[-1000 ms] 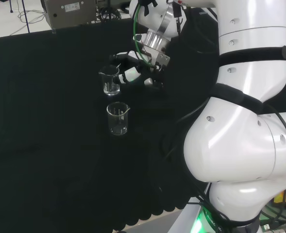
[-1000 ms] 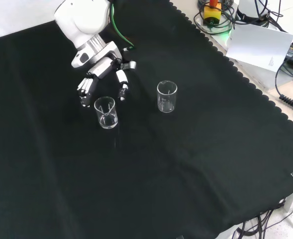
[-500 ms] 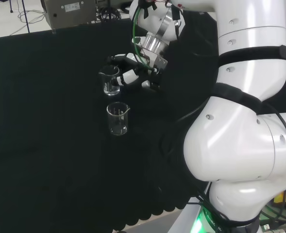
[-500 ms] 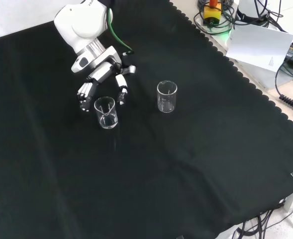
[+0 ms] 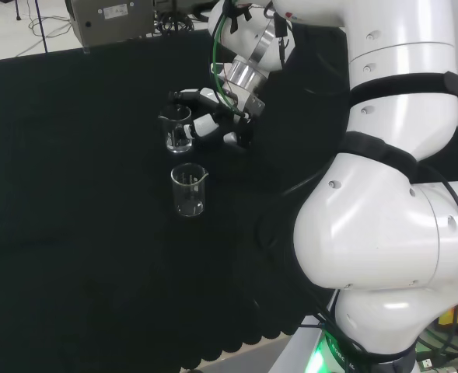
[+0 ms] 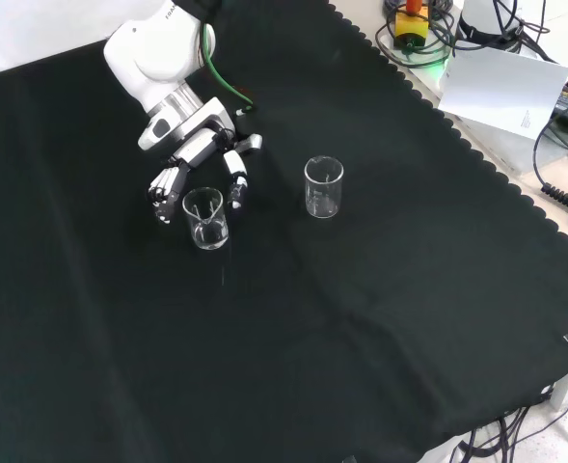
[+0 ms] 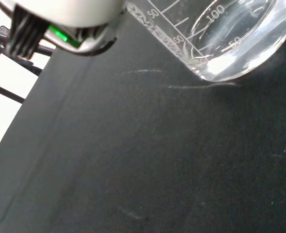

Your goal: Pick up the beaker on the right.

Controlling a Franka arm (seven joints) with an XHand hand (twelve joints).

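Two clear glass beakers stand upright on the black cloth. In the front view one beaker [image 6: 204,218] stands to the left and the other beaker [image 6: 323,186] to the right. The hand [image 6: 195,159] hangs just behind the left one, open, with fingers [image 6: 167,185] on one side of its rim and the thumb [image 6: 235,181] on the other, not closed round it. In the head view the hand [image 5: 214,117] is beside the farther beaker [image 5: 177,130]; the nearer beaker [image 5: 188,190] stands apart. The wrist view has a beaker's base [image 7: 230,43] close by and a white part of the robot [image 7: 65,19].
The arm's big white links [image 5: 384,233] take up the right of the head view. A grey box [image 5: 108,19] sits beyond the cloth's far edge. In the front view, paper [image 6: 510,87] and cables lie past the scalloped right edge of the cloth.
The hand has crept closer to the left beaker of the front view, its fingers and thumb now flanking the rim. Both beakers stay where they were.
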